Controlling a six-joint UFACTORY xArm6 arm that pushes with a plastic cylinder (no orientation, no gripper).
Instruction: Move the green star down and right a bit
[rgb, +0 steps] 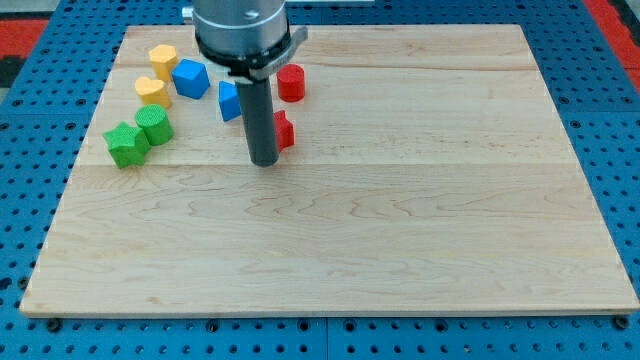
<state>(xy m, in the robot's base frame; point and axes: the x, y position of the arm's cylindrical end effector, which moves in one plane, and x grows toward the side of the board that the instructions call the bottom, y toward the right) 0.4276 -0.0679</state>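
Observation:
The green star (125, 144) lies near the board's left edge, touching a green cylinder (155, 125) just up and right of it. My tip (264, 161) rests on the board well to the right of the green star, apart from it. The rod hides part of a red block (285, 130) beside it and part of a blue block (229, 101) above it.
A yellow block (163, 61) and another yellow block (153, 92) sit at the upper left, next to a blue block (190, 78). A red cylinder (291, 82) stands right of the rod. The wooden board (420, 220) lies on a blue pegboard.

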